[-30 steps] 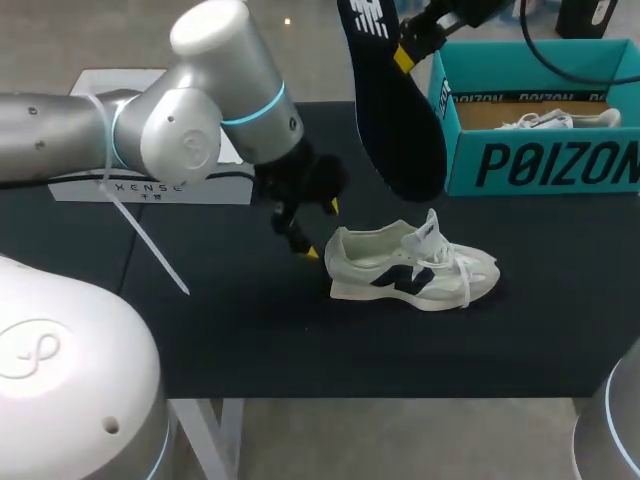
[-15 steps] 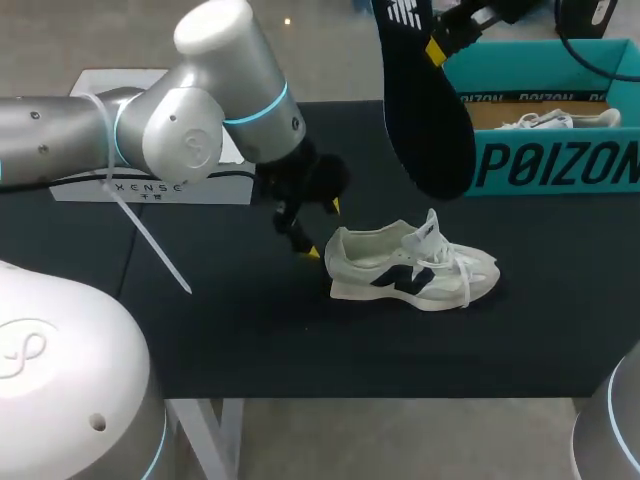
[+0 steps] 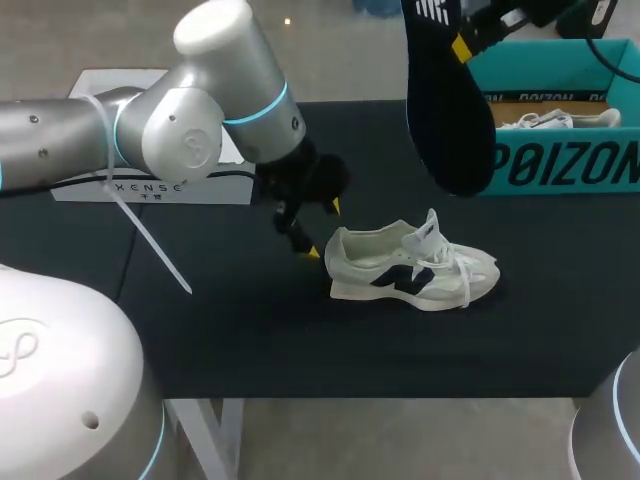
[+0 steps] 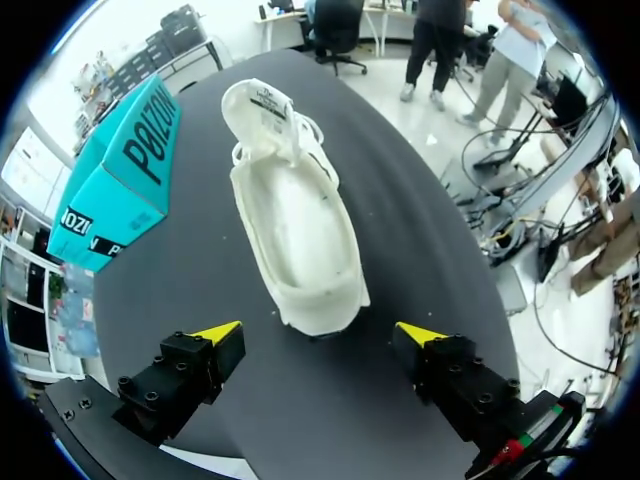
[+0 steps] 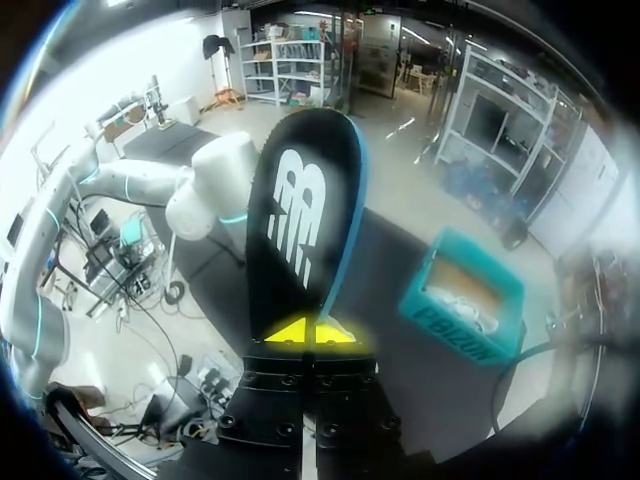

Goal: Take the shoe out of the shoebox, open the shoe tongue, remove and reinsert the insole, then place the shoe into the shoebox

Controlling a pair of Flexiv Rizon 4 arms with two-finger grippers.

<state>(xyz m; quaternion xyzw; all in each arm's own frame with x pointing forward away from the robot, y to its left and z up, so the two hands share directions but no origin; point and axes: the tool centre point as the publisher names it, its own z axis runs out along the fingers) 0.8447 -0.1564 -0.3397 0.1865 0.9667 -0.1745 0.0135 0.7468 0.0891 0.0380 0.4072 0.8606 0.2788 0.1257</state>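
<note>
A white shoe with a navy side mark lies on the black table, toe to the right and tongue up. In the left wrist view the shoe shows a bare white inside. My left gripper stands open just behind the heel, the heel ahead of its fingers without touching them. My right gripper is shut on the dark navy insole, held high in front of the teal shoebox. From the right wrist, the insole stands straight up out of the shut fingers.
A second white shoe lies inside the shoebox at the table's back right. A flat white box sits at the back left, partly behind my left arm. The shoebox stands beyond the shoe's toe.
My right gripper has carried the insole to the right and a little up, so it now hangs in front of the shoebox. The left arm and the shoe have not moved.
</note>
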